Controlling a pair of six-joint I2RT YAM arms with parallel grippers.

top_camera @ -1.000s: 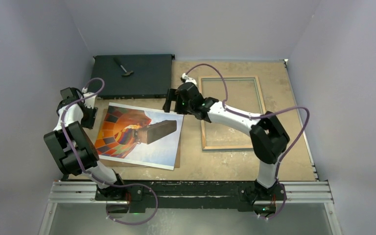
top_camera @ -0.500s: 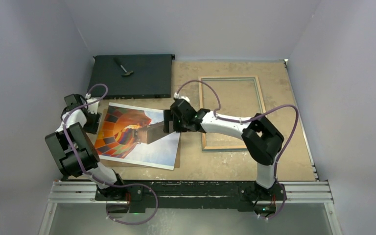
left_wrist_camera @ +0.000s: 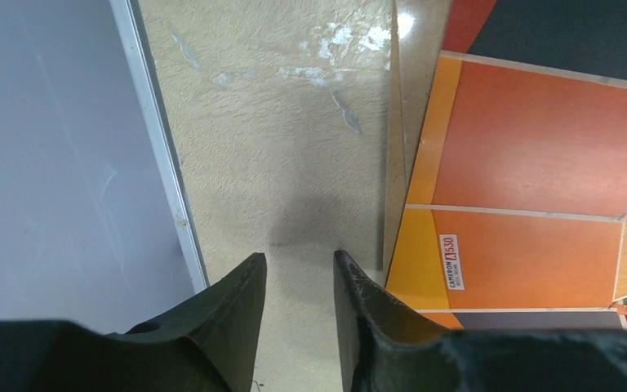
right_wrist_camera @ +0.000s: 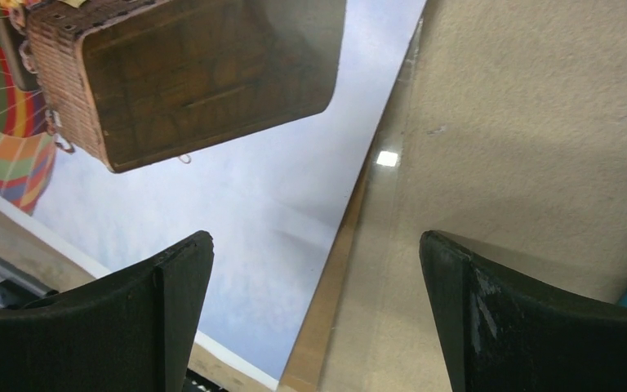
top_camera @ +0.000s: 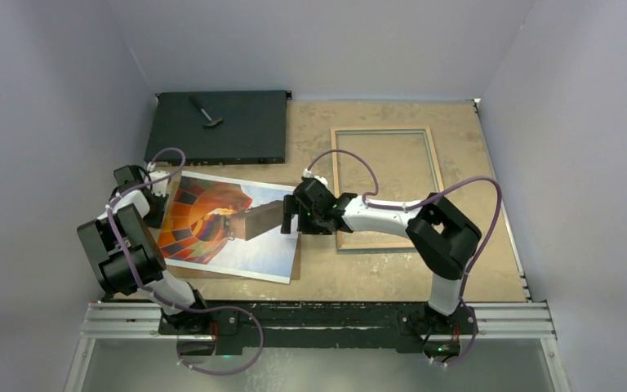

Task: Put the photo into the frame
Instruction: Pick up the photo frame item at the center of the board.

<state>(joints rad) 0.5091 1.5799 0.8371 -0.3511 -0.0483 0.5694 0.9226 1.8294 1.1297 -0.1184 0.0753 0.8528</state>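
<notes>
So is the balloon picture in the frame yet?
Not yet. Nothing is done: the frame lies empty, with the photo flat beside it. In hand: the right end effector, open, straddles the photo's edge, and the left end effector sits at the opposite edge. Left: grasping it, carrying it, fitting it in.

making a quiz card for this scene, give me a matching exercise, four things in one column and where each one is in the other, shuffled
Things:
1 photo
2 frame
3 black box
4 right pincer

Places:
A at the far left corner of the table
B open, astride the photo's right edge
C flat on the brown panel, left of centre
D flat, right of centre, table showing through it

Pairs: 1-C; 2-D; 3-A; 4-B
</notes>
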